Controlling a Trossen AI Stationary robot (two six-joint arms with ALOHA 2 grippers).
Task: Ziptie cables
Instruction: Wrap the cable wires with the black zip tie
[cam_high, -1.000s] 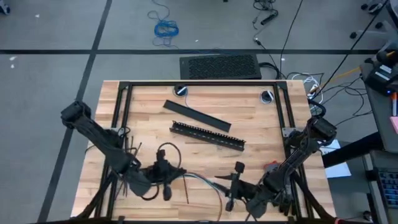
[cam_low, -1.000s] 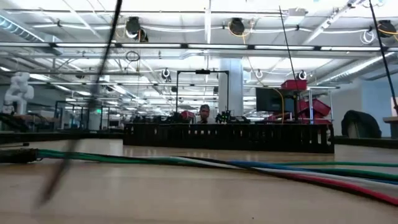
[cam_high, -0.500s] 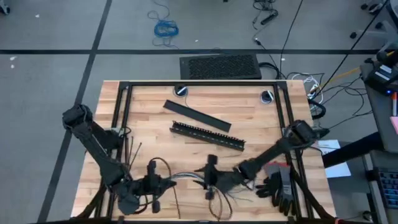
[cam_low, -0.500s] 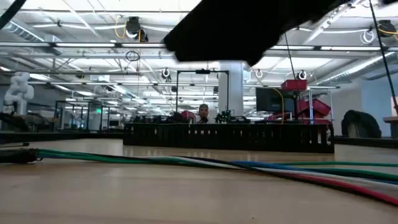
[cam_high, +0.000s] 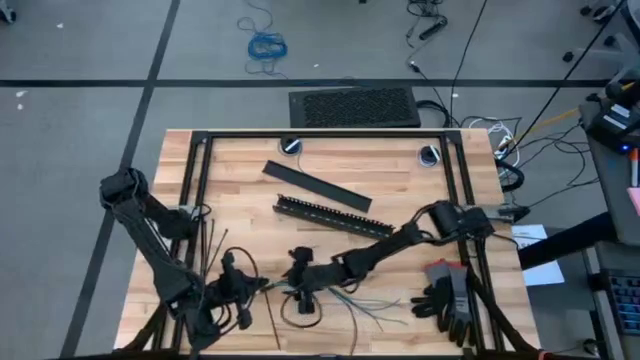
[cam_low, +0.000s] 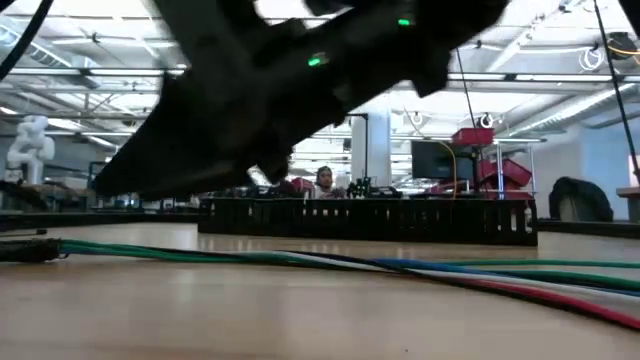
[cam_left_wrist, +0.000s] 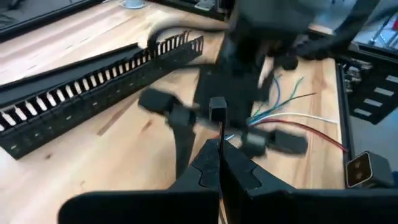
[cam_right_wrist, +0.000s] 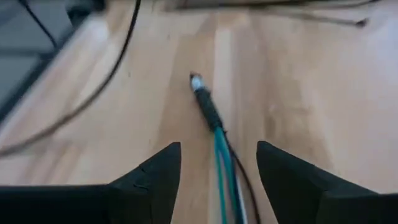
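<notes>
The cables (cam_high: 345, 298) lie on the table near its front edge, their splayed ends (cam_high: 392, 316) pointing toward the right. The bundle's dark-tipped end (cam_right_wrist: 205, 104) points toward the left. My right gripper (cam_right_wrist: 217, 177) hangs open over that end, one finger on each side and apart from it; the high view places my right gripper (cam_high: 300, 276) left of centre. My left gripper (cam_high: 236, 287) is close by on the left, shut on a ziptie (cam_left_wrist: 217, 118). More zipties (cam_high: 210, 246) lie at the table's left. My left gripper pinches the ziptie's thin black strip (cam_left_wrist: 219, 138) between its two fingertips. The strip runs on past the fingertips along their line, and its small square head (cam_left_wrist: 216, 107) stands clear beyond them.
A black slotted bar (cam_high: 335, 218) and a flat black bar (cam_high: 316, 186) lie across the table's middle. Black gloves (cam_high: 446, 296) rest at the right front. In the low view a dark blurred arm (cam_low: 300, 90) fills the top, above the cables (cam_low: 300, 258).
My right gripper has swept toward the table's left edge along the front, from near the right front to over the cables' left end, its arm stretching out. My left gripper has drawn back a little toward the left.
</notes>
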